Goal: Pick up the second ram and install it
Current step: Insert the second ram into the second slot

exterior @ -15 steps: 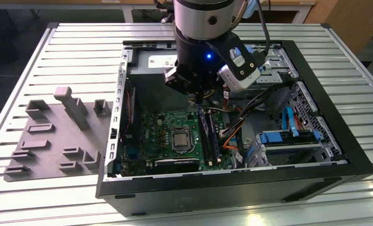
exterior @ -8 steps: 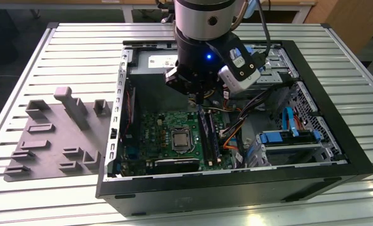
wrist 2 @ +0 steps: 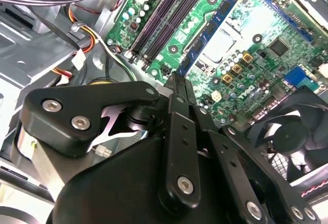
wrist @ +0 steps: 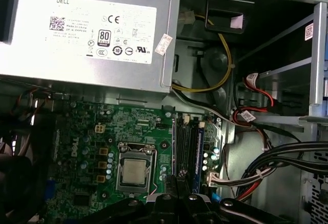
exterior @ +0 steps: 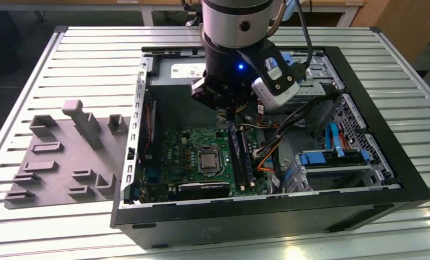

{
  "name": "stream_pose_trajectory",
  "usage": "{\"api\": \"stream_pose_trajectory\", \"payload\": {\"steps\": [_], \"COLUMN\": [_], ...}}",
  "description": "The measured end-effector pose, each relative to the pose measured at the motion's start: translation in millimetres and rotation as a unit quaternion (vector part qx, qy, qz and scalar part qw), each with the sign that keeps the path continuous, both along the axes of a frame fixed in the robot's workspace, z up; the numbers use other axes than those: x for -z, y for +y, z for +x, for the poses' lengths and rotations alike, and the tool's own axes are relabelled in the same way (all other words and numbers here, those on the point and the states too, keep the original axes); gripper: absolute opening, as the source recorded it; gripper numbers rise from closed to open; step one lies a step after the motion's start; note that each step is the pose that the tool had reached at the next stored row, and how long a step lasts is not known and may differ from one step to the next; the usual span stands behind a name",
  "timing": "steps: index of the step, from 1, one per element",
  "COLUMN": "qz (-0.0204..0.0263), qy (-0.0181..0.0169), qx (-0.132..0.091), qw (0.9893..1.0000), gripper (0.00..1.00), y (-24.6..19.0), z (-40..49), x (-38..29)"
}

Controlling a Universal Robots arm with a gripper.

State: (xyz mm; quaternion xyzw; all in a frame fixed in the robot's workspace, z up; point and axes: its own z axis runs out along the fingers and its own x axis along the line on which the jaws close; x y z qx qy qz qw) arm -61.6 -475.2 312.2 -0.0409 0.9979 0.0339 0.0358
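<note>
Nearest to me is the black near wall of the open computer case [exterior: 273,219], which lies on its side on a slatted metal table [exterior: 91,59]. On the exterior view's left, just beside the case, a grey moulded holder tray [exterior: 56,162] rests on the table.

Inside the case the green motherboard [exterior: 175,149] takes up the near left part. The square processor [exterior: 209,161] sits about in its middle, and the long black memory slots [exterior: 238,154] lie just to its right, running near to far. Further right, orange and black cables [exterior: 269,154] bunch together. Beyond them a blue drive bracket [exterior: 331,158] sits by the right wall. The grey power supply [wrist: 87,34] lies across the far end.

The arm comes down from above into the case. Its gripper [exterior: 225,115] hangs over the board at the far end of the slots, near the power supply. In the second wrist view the two fingers [wrist 2: 185,93] are closed on the end of a thin blue memory stick.

As far as I can make out in the first wrist view, the second ram [wrist: 198,149] is the thin stick seen edge-on at the fingertips; the dark blue strip standing on edge in the outermost slot is another stick. That slot is on the side away from the processor, next to a row of small capacitors [wrist: 207,157]. I cannot tell whether that other stick is pushed fully home.
</note>
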Motion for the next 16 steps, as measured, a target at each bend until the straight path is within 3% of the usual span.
{"api": "stream_pose_trajectory", "payload": {"steps": [16], "qz": [0.0], "qy": [0.0], "qx": [0.008], "qw": [1.0], "gripper": [0.12], "y": [0.0], "z": [1.2], "x": [5.2]}}
